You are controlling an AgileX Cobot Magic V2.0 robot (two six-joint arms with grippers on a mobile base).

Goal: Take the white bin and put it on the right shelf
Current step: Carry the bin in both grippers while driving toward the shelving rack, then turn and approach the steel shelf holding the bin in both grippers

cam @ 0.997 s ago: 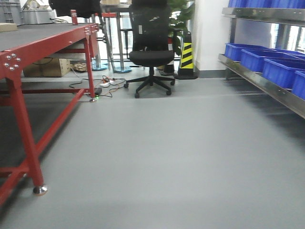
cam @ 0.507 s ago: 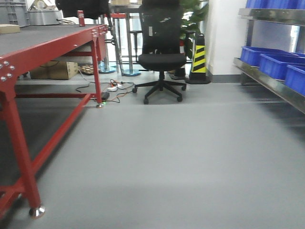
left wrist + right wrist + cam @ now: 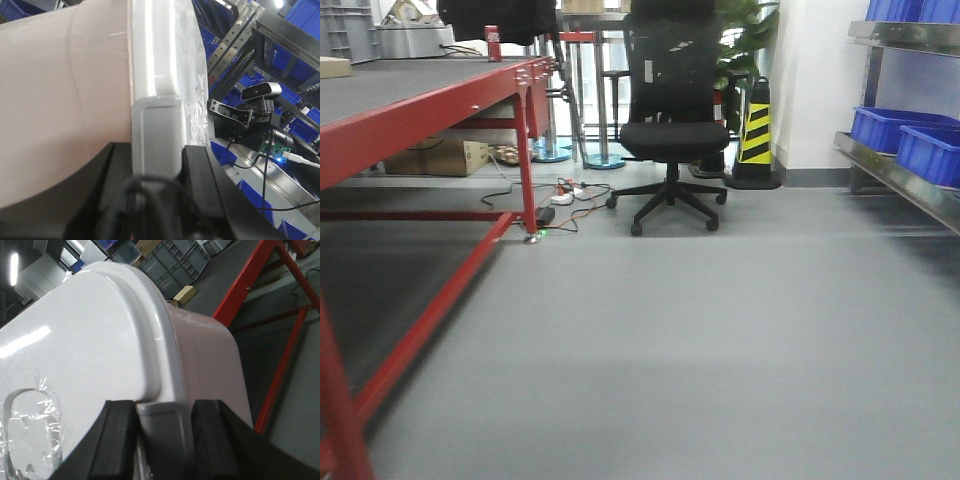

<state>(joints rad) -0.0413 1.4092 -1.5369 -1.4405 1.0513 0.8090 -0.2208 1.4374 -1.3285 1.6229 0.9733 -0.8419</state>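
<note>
The white bin (image 3: 55,100) fills the left wrist view, pale pinkish, with its white lid edge running down the frame. My left gripper (image 3: 157,162) is shut on the grey handle tab at the bin's end. In the right wrist view the white bin (image 3: 90,335) shows its glossy lid, and my right gripper (image 3: 162,415) is shut on the tab at the opposite end. The right shelf (image 3: 898,178), a steel rack, runs along the right edge of the front view. The bin and both grippers are out of the front view.
Blue crates (image 3: 905,135) sit on the rack. A red-framed table (image 3: 440,95) with a dark mat lines the left side. Ahead stand a black office chair (image 3: 672,135) and a yellow-black striped cone (image 3: 756,125). Cables (image 3: 565,193) lie on the grey floor.
The front view has swung left: chair and cone slid rightward, the shelf and blue crates drifted toward the right edge, and the red table's near foot passed out of frame.
</note>
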